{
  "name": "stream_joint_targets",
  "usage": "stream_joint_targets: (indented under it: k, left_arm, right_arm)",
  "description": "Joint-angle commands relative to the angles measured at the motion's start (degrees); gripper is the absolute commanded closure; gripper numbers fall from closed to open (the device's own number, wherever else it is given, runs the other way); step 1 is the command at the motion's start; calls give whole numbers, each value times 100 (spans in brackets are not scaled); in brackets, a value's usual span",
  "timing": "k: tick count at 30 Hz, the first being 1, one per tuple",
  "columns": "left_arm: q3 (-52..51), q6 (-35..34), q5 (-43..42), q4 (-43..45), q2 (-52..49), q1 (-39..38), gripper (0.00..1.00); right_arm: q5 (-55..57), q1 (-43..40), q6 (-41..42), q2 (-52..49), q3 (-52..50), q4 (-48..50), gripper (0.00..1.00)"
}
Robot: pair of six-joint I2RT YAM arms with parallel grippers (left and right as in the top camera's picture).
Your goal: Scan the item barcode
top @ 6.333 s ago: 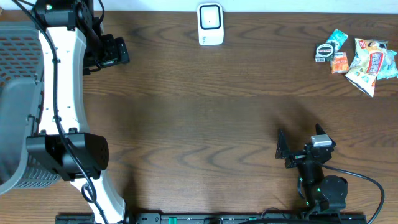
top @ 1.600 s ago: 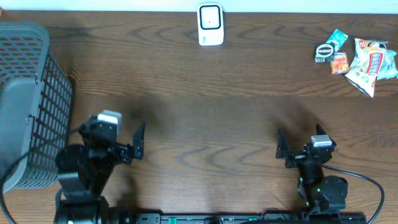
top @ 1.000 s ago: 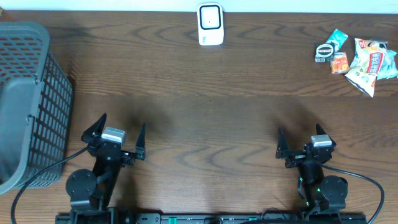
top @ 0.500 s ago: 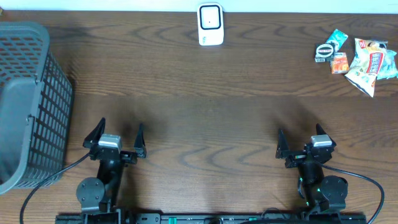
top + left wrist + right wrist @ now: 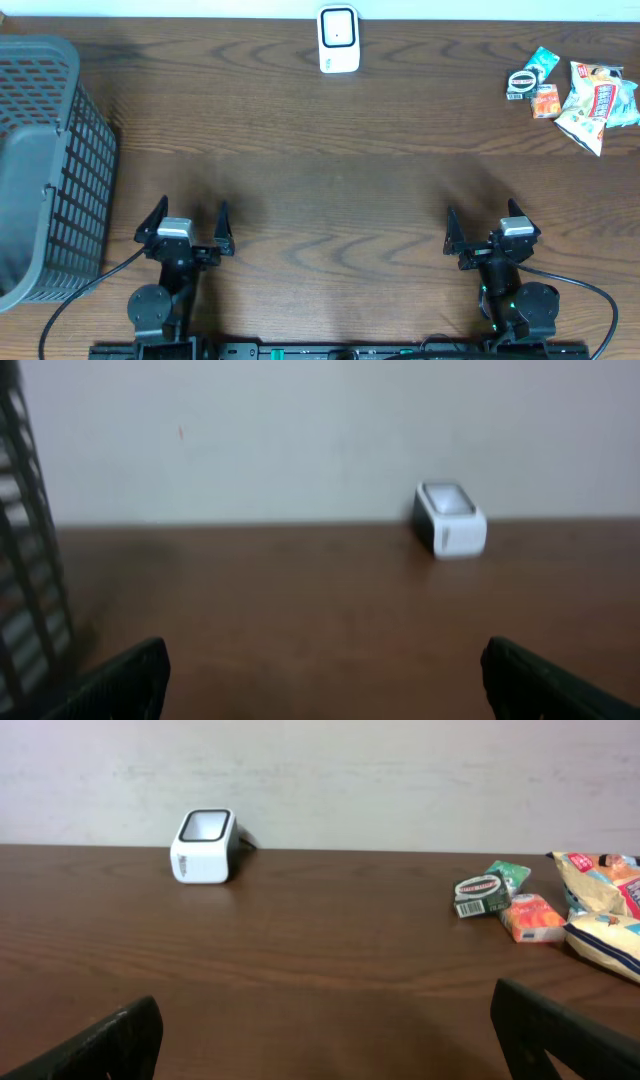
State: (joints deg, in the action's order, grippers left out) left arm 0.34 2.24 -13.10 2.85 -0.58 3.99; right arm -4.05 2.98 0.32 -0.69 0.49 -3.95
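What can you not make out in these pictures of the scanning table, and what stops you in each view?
- Basket: overhead, cut off by the left edge; contents unclear.
- Snack packets: overhead, print too small to read; right wrist, cut off by the right edge.
- Barcode scanner: left wrist, blurred, so its face shows no detail.
- Small dark packet: right wrist, its barcode is too small to read.

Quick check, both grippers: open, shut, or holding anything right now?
Left gripper: open, holding nothing.
Right gripper: open, holding nothing.
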Motion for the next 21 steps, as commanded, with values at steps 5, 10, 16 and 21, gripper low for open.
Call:
stream_joint_targets:
  k: [5,10,16,21]
  left_arm:
    - [-11,-42,98,-603,50,22,2]
    - [-11,-66,96,-605,50,22,2]
    - [-11,-26,39,-599,50,7,2]
    - [-11,354,-52,-588,50,-208,2]
  right_arm:
    - [26,44,-81,39,-13,-15,1]
    - [26,44,-81,39,-13,-13,1]
    - [26,44,-81,39,-13,-15,1]
    - [26,44,-81,39,-13,-13,1]
